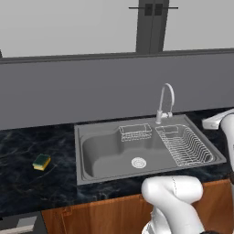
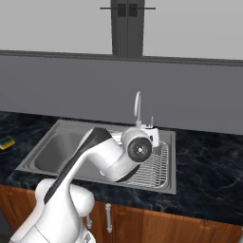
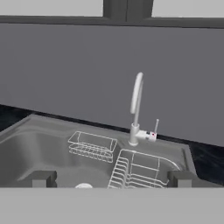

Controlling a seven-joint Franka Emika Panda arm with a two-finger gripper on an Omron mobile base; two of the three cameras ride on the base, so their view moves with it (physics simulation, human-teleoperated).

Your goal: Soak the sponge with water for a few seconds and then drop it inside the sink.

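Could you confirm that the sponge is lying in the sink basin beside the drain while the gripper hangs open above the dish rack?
Not quite: the sponge lies on the dark counter left of the sink, not in the basin, as the left base view shows. The gripper is indeed open above the dish rack.

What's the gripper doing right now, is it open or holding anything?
Gripper: open, jaws spread wide and empty, held above the sink facing the faucet. The sponge lies on the counter, untouched.

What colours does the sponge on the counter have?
The sponge is yellow with a dark green top, clearest in the left base view.
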